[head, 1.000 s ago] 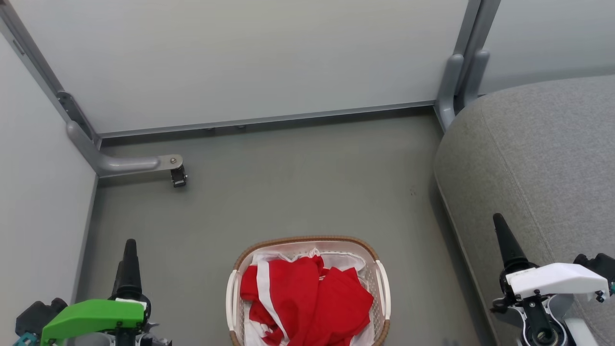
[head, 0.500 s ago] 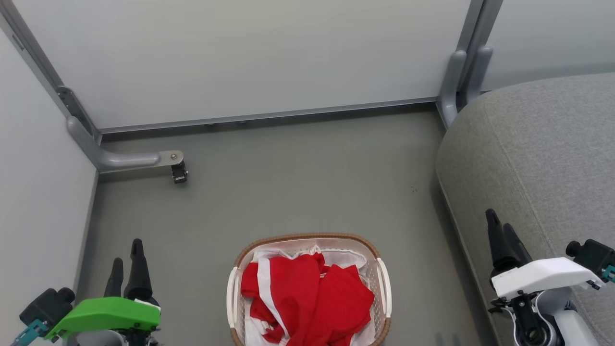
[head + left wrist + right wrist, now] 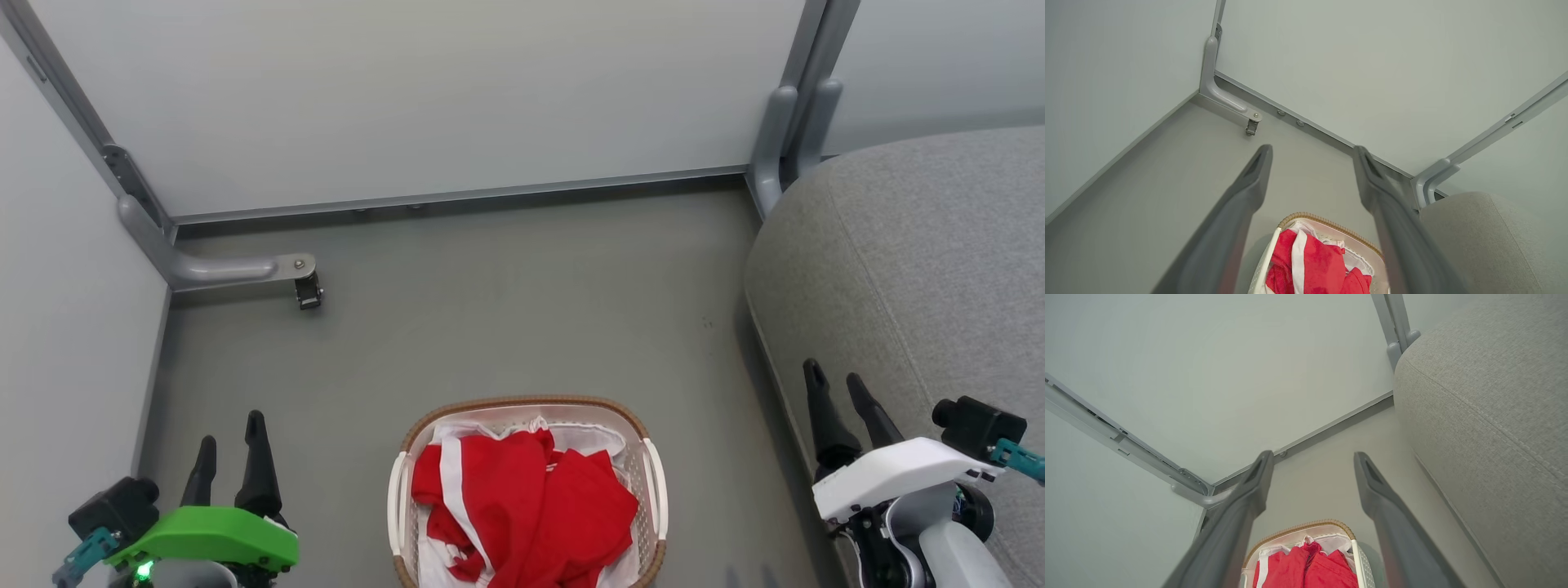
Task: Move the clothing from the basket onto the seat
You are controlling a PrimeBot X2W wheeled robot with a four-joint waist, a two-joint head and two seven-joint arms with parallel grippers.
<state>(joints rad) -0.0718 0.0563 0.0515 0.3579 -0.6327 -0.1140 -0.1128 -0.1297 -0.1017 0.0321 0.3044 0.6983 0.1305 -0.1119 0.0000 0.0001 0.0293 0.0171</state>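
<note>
OK, fingers first: left gripper [image 3: 230, 431] has both fingers [image 3: 258, 465] spread wide with nothing between them, hanging over bare floor [image 3: 490, 327] well left of the basket [image 3: 522, 403]. Right gripper [image 3: 831, 376] is the same, jaws wide and empty, just beside the front edge of the seat [image 3: 914, 245], right of the basket. Neither touches anything. Clothing [image 3: 522, 506] is all in the basket: red fabric with white stripes, bunched in a heap that fills most of the inside, with a white liner [image 3: 584, 437] showing under it at the far end. Basket stands upright on the floor between the two arms, near the seat but apart from it. No red on the visible part of the seat. My read: transfer not started, we're at pre-grasp, no arm over the basket yet. Next move needs one gripper brought inward and down onto the heap, closing on a thick red fold, not the liner. Right arm looks the better pick since the seat is on its side. Lift has to clear the brown rim; a light basket may drag along if fabric snags.
</note>
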